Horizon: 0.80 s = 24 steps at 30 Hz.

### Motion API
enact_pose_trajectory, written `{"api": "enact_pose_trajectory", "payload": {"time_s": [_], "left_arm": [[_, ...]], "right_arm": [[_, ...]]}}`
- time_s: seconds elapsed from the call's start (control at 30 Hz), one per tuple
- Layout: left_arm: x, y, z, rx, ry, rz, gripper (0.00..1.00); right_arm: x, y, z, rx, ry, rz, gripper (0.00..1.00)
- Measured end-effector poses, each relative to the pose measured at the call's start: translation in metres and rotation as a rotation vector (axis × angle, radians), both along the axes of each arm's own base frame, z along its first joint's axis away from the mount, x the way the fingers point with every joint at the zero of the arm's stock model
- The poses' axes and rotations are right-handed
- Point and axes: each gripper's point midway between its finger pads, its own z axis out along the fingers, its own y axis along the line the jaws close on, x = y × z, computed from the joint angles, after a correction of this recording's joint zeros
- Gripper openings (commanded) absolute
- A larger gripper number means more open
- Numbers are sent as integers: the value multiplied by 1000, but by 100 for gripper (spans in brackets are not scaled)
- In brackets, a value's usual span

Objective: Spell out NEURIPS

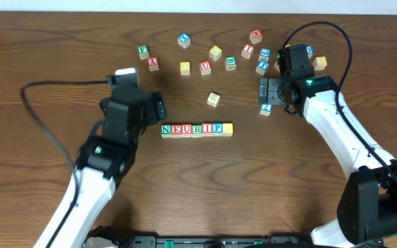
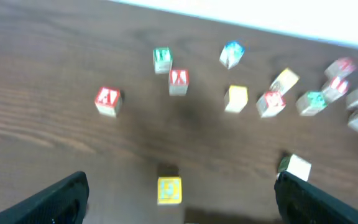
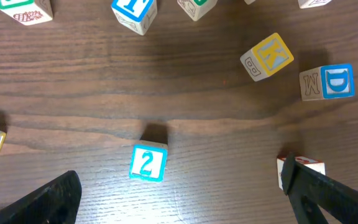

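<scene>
NEURIPS (image 1: 196, 129) looks fully spelled, so draw your left gripper (image 1: 158, 107), fingers apart and empty, back clear of it. Your right gripper (image 3: 182, 199) is spread and empty too.

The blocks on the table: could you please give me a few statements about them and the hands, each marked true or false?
1. The row of blocks reads N, E, U, R, I, P, then a yellow face. True.
2. The left hand grips a block. False: its fingers are wide apart and touch none.
3. A blue 2 block stands alone on the wood. True.
4. The yellow K block touches the blue D block. False: they stand apart.
</scene>
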Motion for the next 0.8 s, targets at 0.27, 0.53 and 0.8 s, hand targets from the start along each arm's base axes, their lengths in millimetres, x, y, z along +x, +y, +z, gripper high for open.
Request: {"api": "enact_pose_trajectory", "payload": {"time_s": [0.27, 0.53, 0.8], "left_arm": [[-32, 13, 10, -46, -169, 10, 94], [-59, 37, 30, -86, -396, 48, 94], [-76, 58, 26, -96, -558, 55, 94]], "right_arm": [[0, 0, 0, 0, 0, 0, 99], [0, 0, 0, 0, -1, 0, 99], [0, 0, 0, 0, -1, 0, 99]]}}
